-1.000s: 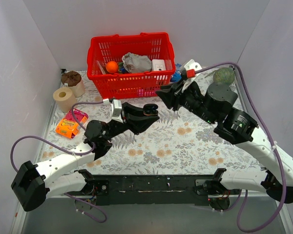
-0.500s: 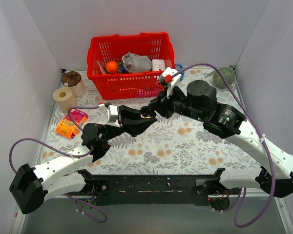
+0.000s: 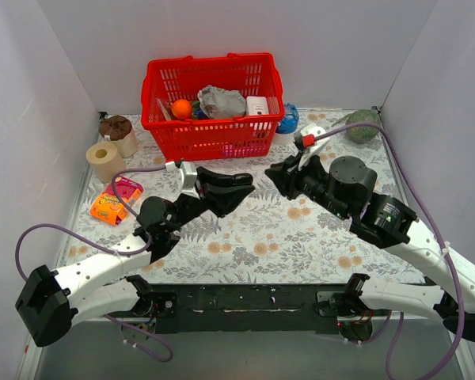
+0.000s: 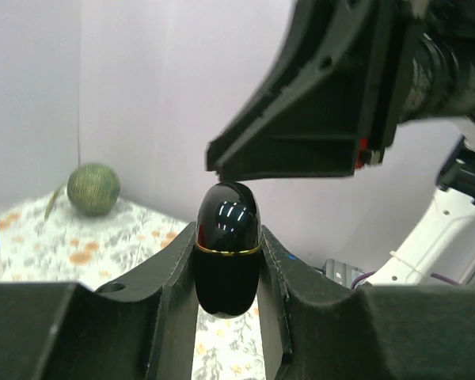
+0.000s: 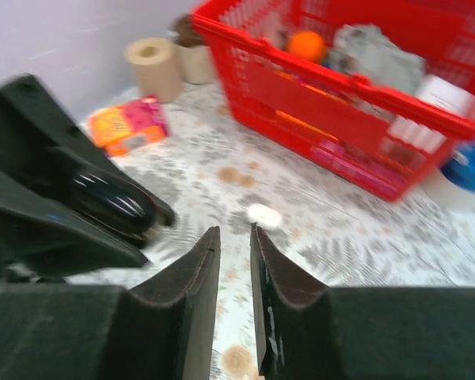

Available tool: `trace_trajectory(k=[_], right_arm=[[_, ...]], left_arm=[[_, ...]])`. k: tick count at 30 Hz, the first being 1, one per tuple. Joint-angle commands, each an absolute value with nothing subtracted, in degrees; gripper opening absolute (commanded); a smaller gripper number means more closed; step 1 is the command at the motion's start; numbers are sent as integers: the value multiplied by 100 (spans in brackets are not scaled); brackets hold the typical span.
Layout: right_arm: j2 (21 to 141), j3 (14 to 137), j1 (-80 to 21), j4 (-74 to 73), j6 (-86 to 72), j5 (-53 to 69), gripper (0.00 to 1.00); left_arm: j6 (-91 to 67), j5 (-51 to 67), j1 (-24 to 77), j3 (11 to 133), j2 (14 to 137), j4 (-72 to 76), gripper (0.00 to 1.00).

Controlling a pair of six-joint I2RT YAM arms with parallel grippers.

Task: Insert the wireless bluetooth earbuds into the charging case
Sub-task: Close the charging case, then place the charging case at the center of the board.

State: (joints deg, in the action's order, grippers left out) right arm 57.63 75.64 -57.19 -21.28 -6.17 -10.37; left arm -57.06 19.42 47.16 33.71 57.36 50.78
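My left gripper [image 3: 239,183] is shut on the charging case [image 4: 227,245], a glossy black pebble with a thin gold seam, held upright above the table's middle. The case's lid is closed. The case also shows in the right wrist view [image 5: 111,202], lying between the left fingers. My right gripper [image 3: 271,170] hangs a short way to the right of the case, apart from it. Its jaws [image 5: 234,229] stand nearly together with nothing between them. No earbuds show in any view.
A red basket [image 3: 210,141] full of items stands at the back. A paper roll [image 3: 104,161], a brown cup [image 3: 117,131] and orange and pink packets [image 3: 111,207] lie at the left. A green ball [image 3: 362,127] sits back right. A small white pill-shaped object [image 5: 263,214] lies on the cloth.
Half a second ago the right gripper's tips were at the case in the left gripper. It has since drawn back to the right. The left gripper has barely moved.
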Motion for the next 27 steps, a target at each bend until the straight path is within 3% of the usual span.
trace_trajectory(k=[1, 4, 11, 22, 24, 25, 27], right_arm=[[4994, 6367, -5669, -1495, -1239, -2953, 33], [5036, 6031, -5660, -1827, -1562, -2830, 43], [4711, 4985, -5660, -1644, -2056, -2575, 43], [4359, 4693, -5660, -1925, -2303, -2575, 44], [4307, 4693, -5660, -1986, -2312, -2540, 45], [4289, 4702, -5660, -2012, -2312, -2531, 45], [4228, 4711, -5660, -2057, -2294, -2522, 45]], left_arm=[[-6519, 776, 4720, 3428, 5870, 4001, 0], [-7275, 791, 4720, 3375, 6467, 3288, 0], [-7998, 669, 4711, 3287, 8075, 3437, 0], [-8489, 1142, 4395, 4376, 10624, 3401, 1], [-8499, 1256, 4360, 4429, 10705, 3305, 11], [-8508, 1239, 4342, 4438, 10696, 3252, 22], [-8447, 1230, 4324, 4395, 10600, 3086, 30]])
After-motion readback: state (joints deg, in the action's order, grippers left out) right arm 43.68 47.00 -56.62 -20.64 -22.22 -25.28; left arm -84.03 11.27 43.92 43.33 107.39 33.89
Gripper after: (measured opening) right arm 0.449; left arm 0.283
